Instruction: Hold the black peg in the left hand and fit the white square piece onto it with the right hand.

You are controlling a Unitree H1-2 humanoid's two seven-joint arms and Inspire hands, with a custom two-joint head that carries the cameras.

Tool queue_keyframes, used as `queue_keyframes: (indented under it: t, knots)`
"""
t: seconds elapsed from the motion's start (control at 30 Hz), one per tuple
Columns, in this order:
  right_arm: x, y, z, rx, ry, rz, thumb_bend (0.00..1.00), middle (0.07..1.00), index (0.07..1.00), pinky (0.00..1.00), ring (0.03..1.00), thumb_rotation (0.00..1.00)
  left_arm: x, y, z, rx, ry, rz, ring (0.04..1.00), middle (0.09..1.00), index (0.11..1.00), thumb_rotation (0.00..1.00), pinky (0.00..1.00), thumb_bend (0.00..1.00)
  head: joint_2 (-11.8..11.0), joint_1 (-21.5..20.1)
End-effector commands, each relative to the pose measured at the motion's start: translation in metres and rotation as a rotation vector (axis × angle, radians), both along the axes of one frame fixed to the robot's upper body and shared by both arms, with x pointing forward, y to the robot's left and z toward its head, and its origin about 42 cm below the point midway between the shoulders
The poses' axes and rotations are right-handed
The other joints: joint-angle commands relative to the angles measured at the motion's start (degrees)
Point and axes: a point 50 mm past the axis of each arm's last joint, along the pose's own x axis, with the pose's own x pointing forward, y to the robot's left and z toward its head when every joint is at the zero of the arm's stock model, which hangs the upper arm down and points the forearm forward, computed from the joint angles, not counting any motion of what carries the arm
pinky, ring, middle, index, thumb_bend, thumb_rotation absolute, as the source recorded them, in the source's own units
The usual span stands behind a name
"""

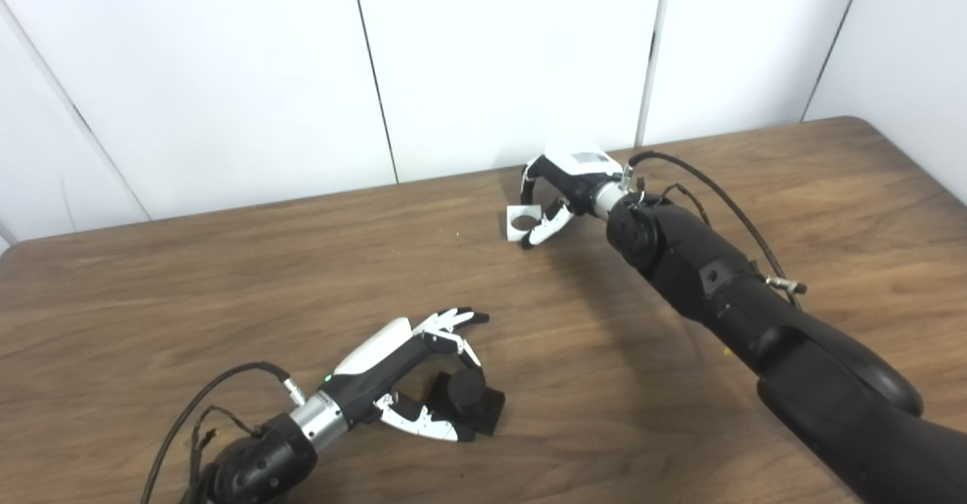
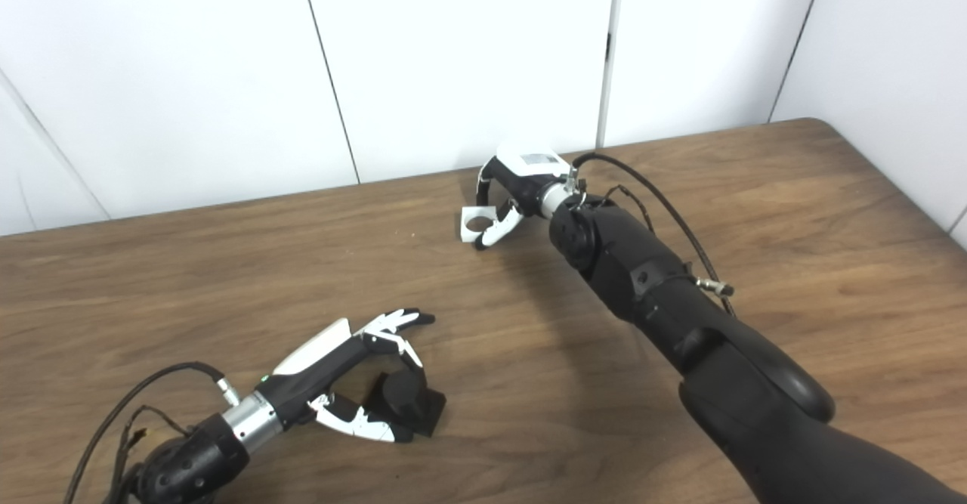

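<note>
Right hand [image 1: 563, 187]: fingers curled around the white square piece, at the far side of the table [image 1: 227, 277], well beyond the black peg.
Left hand [image 1: 412, 372]: fingers and thumb closing in on the black peg; whether the hold is firm I cannot tell.
Black peg [image 1: 464, 391]: resting on the table on its base (apparently not lifted).
White square piece [image 1: 521, 222]: in the right hand, hole visible.
Progress: both parts reached; lifting, aligning and fitting remain.
</note>
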Motion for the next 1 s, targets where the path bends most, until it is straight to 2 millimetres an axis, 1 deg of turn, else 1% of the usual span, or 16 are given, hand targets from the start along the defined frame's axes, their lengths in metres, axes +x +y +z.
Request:
queue_keyframes:
  t: [0.0,0.17,0.3,0.57,0.7,0.9,0.97]
  knots:
    - [0.000,-0.031,-0.008,-0.077,0.030,-0.061,0.51,0.839,0.487,0.94,0.912,0.14,-0.001,0.014,-0.008,0.078,0.032,0.008,1.000,0.956,0.491,0.08,1.00,0.52,0.0,0.1]
    - [-0.001,-0.032,-0.004,-0.048,0.006,-0.040,0.51,0.835,0.485,0.94,0.909,0.14,0.001,0.015,-0.007,0.087,0.030,0.011,1.000,0.957,0.491,0.08,1.00,0.52,0.0,0.4]
    - [-0.005,-0.033,0.004,0.002,-0.019,-0.014,0.52,0.830,0.483,0.96,0.919,0.14,0.003,0.017,-0.006,0.087,0.030,0.015,1.000,0.956,0.491,0.08,1.00,0.52,-0.2,0.5]
    - [-0.012,-0.036,0.027,0.068,-0.082,0.027,0.51,0.858,0.483,1.00,0.977,0.14,0.010,0.021,-0.003,0.112,0.031,0.020,1.000,0.963,0.492,0.08,1.00,0.52,-0.5,0.3]
    - [-0.019,-0.035,0.041,0.072,-0.123,0.069,0.51,0.855,0.483,1.00,0.971,0.14,0.012,0.021,-0.002,0.108,0.034,0.018,1.000,0.962,0.491,0.08,1.00,0.52,-0.5,0.4]
    - [-0.034,-0.029,0.059,0.100,-0.177,0.139,0.52,0.848,0.483,0.99,0.963,0.14,0.017,0.021,-0.003,0.105,0.035,0.019,1.000,0.964,0.491,0.08,1.00,0.52,-0.2,2.9]
    - [-0.041,-0.029,0.065,0.119,-0.197,0.164,0.52,0.842,0.483,0.99,0.952,0.14,0.018,0.020,-0.001,0.111,0.033,0.021,1.000,0.965,0.491,0.08,1.00,0.52,0.1,4.9]
